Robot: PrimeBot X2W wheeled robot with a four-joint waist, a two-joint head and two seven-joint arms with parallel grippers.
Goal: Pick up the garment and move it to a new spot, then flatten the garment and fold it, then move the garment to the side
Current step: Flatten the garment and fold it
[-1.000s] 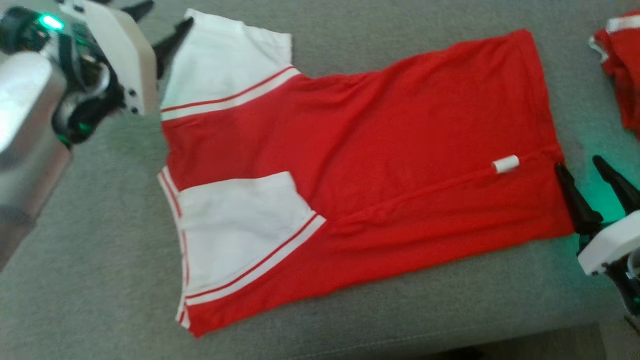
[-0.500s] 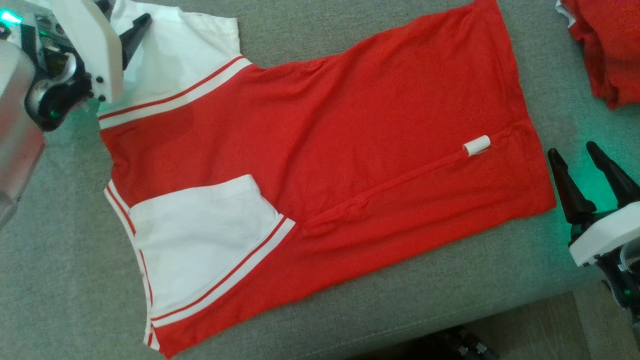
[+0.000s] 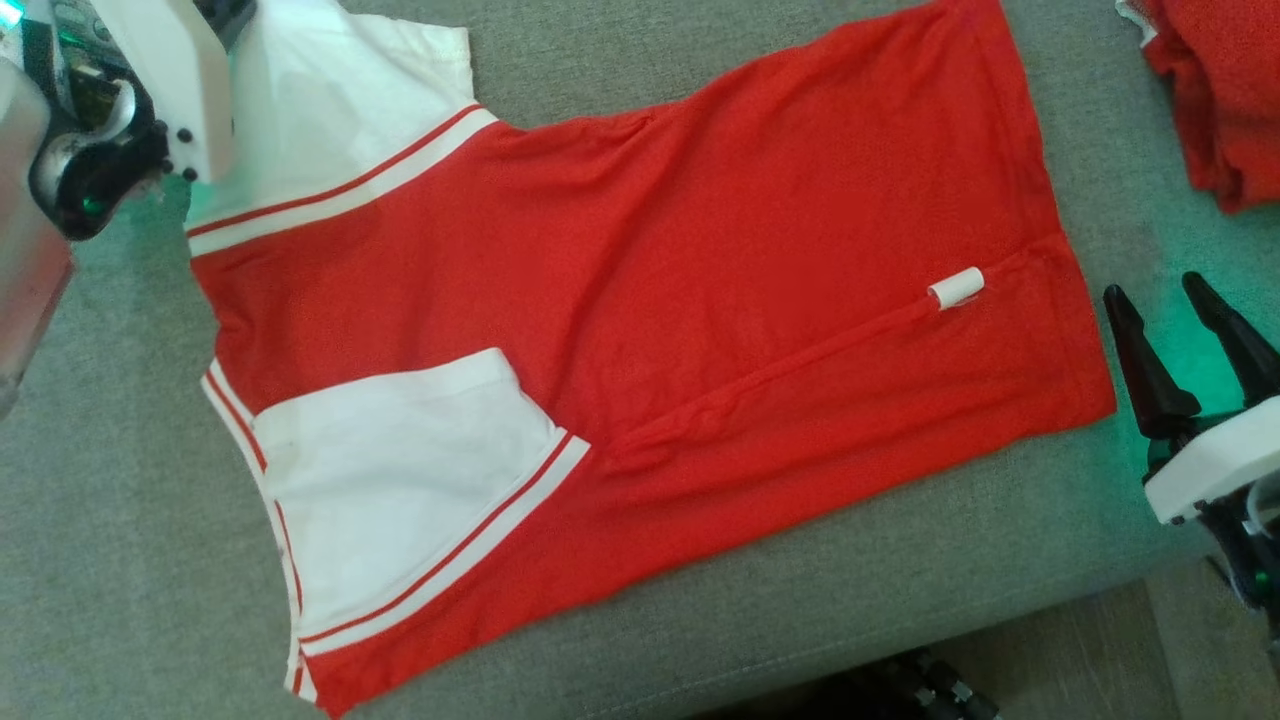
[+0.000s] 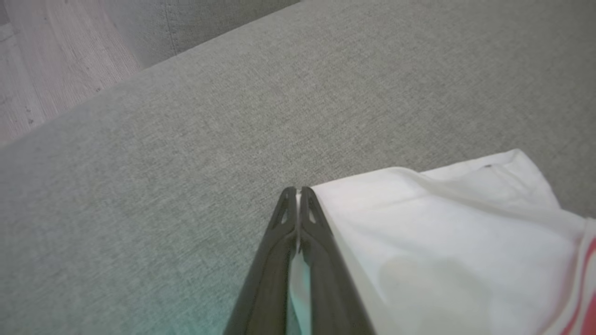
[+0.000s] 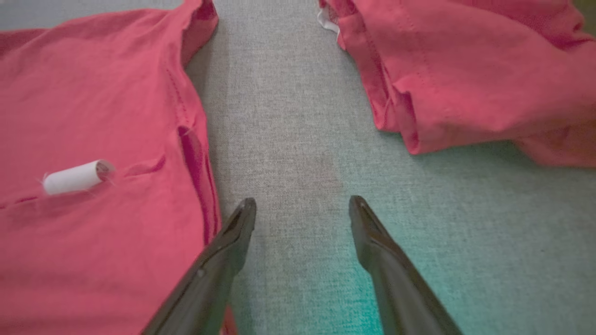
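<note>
The garment [image 3: 650,300], red with two white sleeves, lies spread flat on the grey cushion [image 3: 100,500]. My left gripper [image 4: 298,190] is at the far white sleeve's [image 3: 340,110] outer corner, jaws pressed together with a sliver of white cloth [image 4: 299,279] between them. In the head view that gripper [image 3: 228,12] sits at the top left, mostly cut off. My right gripper [image 3: 1155,287] stands open on the bare cushion just right of the garment's hem [image 5: 198,153], touching no cloth. Seen from the right wrist, the right gripper [image 5: 302,200] has grey fabric between its fingers.
A rolled white label [image 3: 957,288] sits on a long crease near the hem. A second red garment [image 3: 1215,90] lies bunched at the far right, also seen as red garment [image 5: 465,70]. The cushion's front edge [image 3: 900,640] drops to wooden floor [image 4: 46,56].
My left gripper has gone from open to shut on the white sleeve's corner. The head camera shifted, sliding the whole picture. The right gripper stays open beside the hem.
</note>
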